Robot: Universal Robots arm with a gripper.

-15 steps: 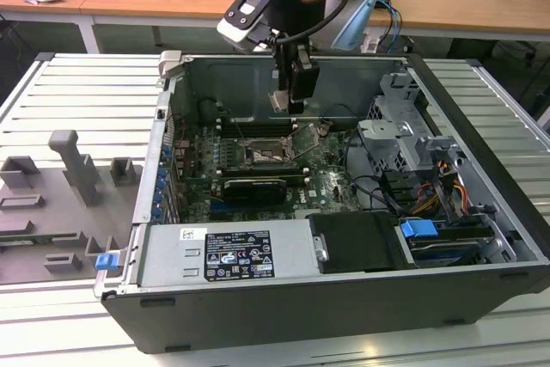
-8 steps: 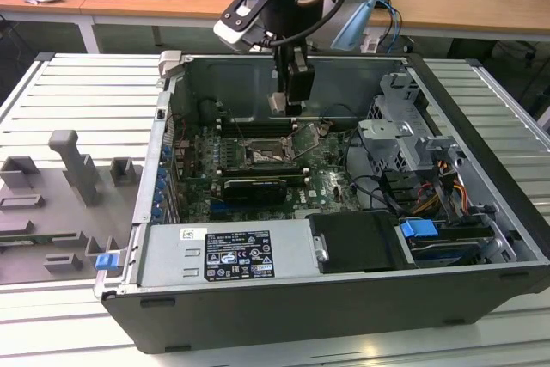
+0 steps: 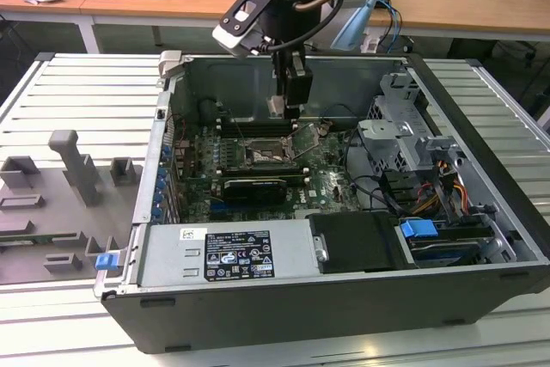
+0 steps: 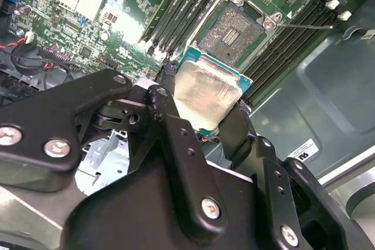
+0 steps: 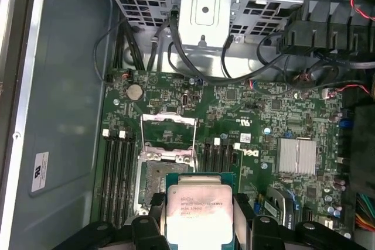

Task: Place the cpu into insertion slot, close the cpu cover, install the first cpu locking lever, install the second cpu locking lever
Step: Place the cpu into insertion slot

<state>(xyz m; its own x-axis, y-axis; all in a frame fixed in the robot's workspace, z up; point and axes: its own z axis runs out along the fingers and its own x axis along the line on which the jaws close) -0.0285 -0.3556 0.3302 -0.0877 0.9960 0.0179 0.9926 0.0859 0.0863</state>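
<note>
On the exterior view's left, grey moulded plastic fixtures [image 3: 69, 178] rest on a pale ribbed metal worktop [image 3: 77, 83]. Beside them lies an open black-and-grey metal computer case [image 3: 481, 221], with a green circuit board [image 3: 331, 182] flat on its floor.

Near the middle of the board we see the insertion slot [image 3: 262, 156], a small dark square socket with a silvery rim. It is bare, and its grid of contacts is exposed in the second wrist view. The cpu cover [image 5: 169, 119], a thin silvery metal frame with a cut-out centre, is swung open off the slot.

Above the board hangs the black metal claw [image 3: 278, 109], opened wide and holding the cpu [image 4: 206, 89]. This is a small flat square chip with a dull silver-beige top and a green edge. Its black fingers [image 4: 167, 109] press two opposite edges. The chip is near the slot but apart from it, and not seated.

We judge the chip to be light, thin and stiff, and its smooth metal top likely to be slippery. Its underside and the slot's contacts look fragile, so the edges are the safe place to hold it.

On the exterior view's right, a grey perforated metal drive cage [image 3: 400, 131] stands inside the case.
</note>
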